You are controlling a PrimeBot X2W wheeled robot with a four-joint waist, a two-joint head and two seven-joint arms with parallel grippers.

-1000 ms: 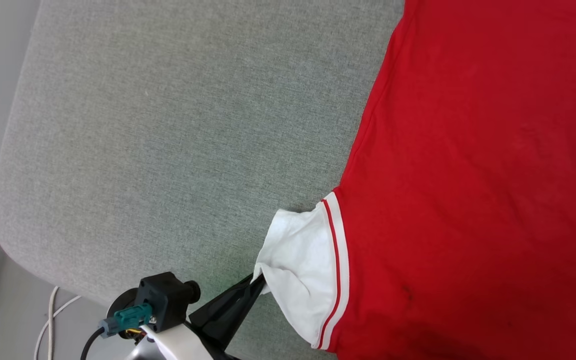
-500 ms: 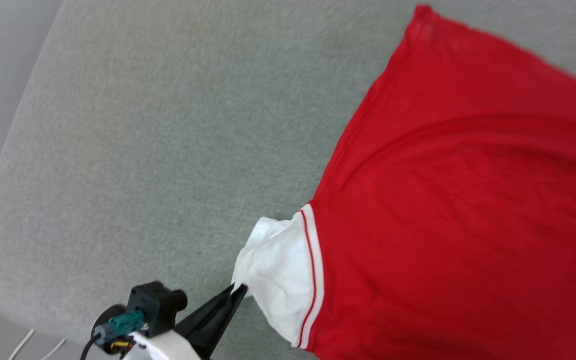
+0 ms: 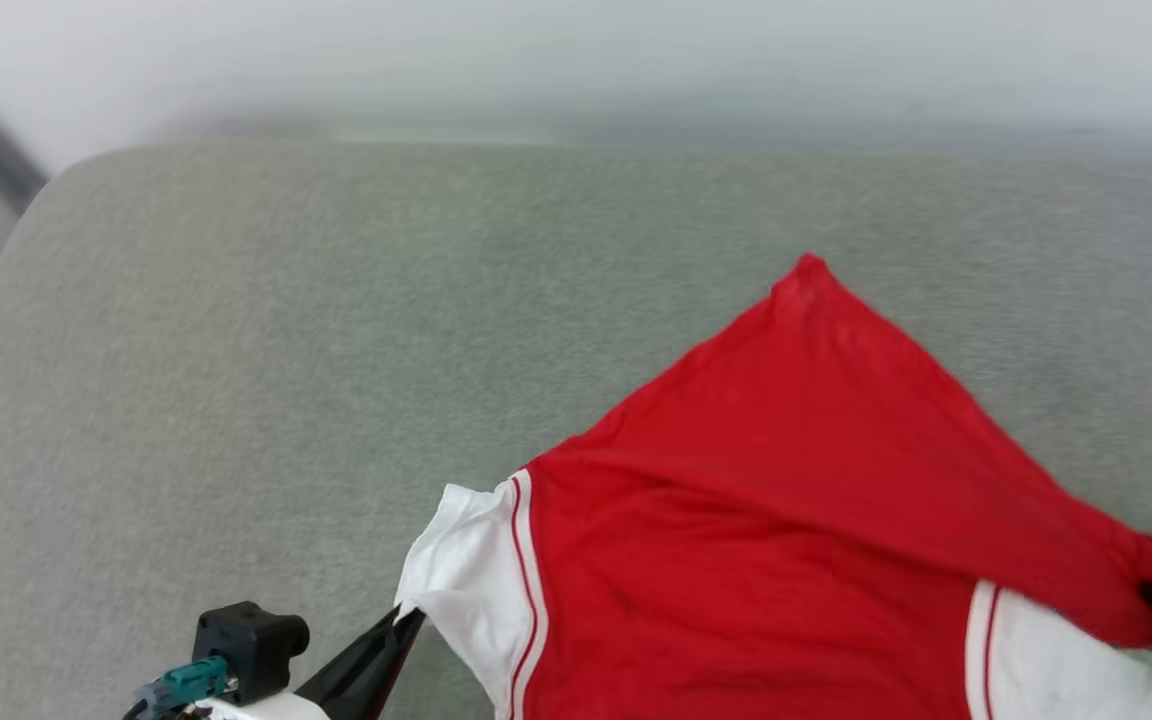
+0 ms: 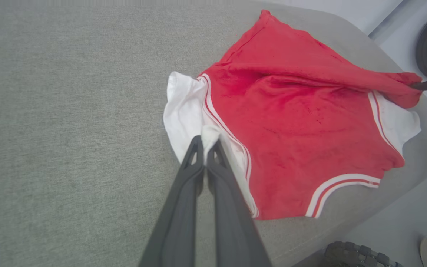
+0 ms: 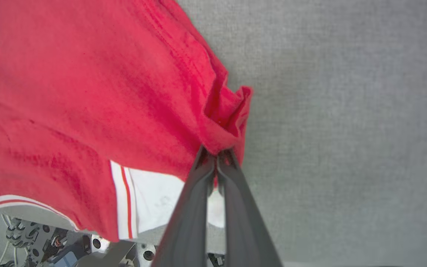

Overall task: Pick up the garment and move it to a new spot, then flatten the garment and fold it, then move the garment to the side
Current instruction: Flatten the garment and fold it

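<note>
Head view: one garment lies on one grey cushion between two grippers; left gripper pinches one white sleeve at its tips, right gripper pinches a red corner; two sleeves visible

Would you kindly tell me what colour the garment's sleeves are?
White with red-striped trim; the sleeve shows best in the left wrist view.

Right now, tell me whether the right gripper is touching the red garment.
Touching. In the right wrist view, the right gripper is shut on a bunched red fold of the garment, with the cloth pinched between its fingertips.
</note>
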